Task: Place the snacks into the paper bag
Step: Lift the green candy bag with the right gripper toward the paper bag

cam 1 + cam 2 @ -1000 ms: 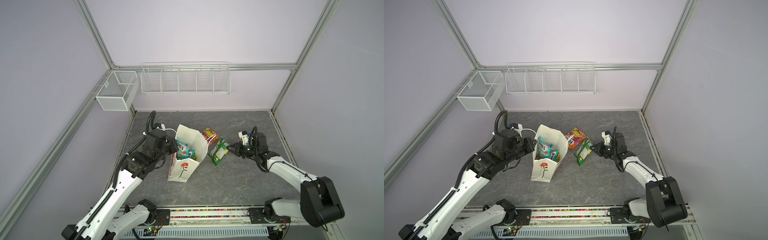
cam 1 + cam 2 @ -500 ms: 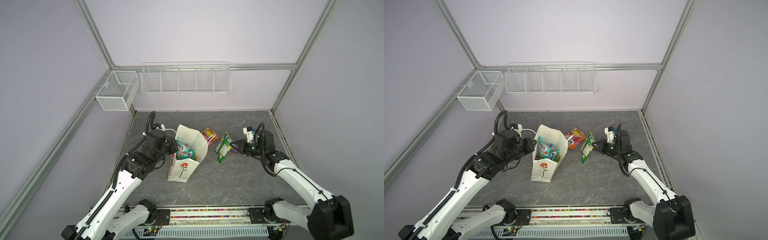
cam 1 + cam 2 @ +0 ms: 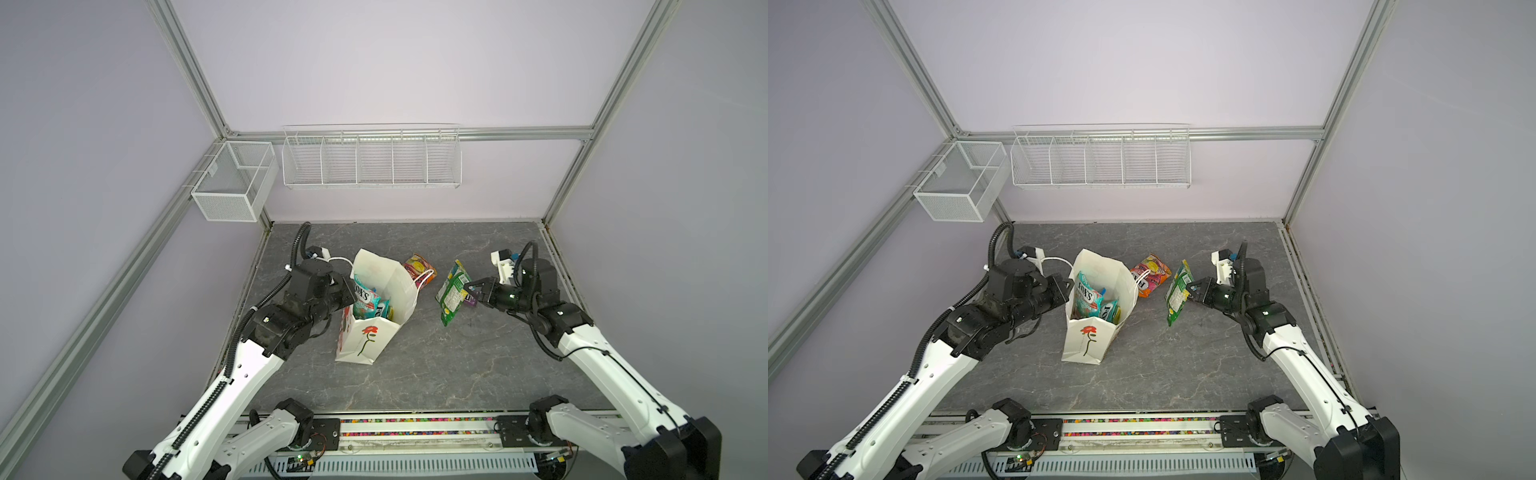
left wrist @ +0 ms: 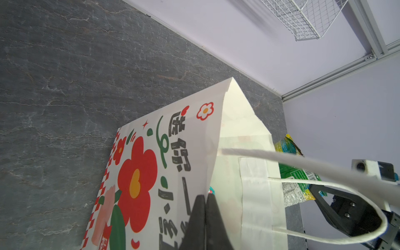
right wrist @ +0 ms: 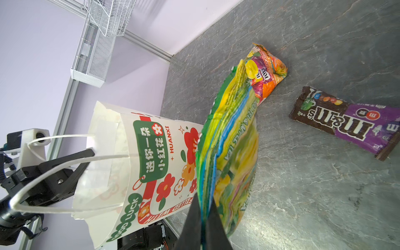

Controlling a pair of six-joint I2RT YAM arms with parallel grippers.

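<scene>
The white paper bag [image 3: 361, 345] [image 3: 1084, 340] [image 4: 151, 162] [image 5: 151, 151] with the red flower stands open left of the table's centre. My left gripper [image 3: 352, 287] [image 3: 1069, 284] [image 4: 205, 198] is shut on the bag's left rim. Teal FOX'S packets [image 3: 365, 296] [image 3: 1086, 297] show inside it. Right of the bag, my right gripper [image 3: 469, 288] [image 3: 1188, 287] [image 5: 204, 207] is shut on a green packet [image 3: 453, 293] [image 3: 1177, 293] [image 5: 229, 151], which hangs upright. An orange packet [image 3: 417, 266] [image 3: 1152, 272] [image 5: 268, 75] lies behind the bag. A purple packet [image 5: 357, 123] lies on the table beyond the green one.
A white wire basket [image 3: 370, 158] [image 3: 1100, 158] hangs on the back wall and a white mesh box [image 3: 232, 187] [image 3: 959, 187] on the left frame. The bag's cord handles [image 4: 324, 173] [image 5: 65, 164] loop loose by my left gripper.
My right gripper has lifted the green packet off the table, turned it upright and drawn it slightly right. The left gripper and the bag have not moved.
</scene>
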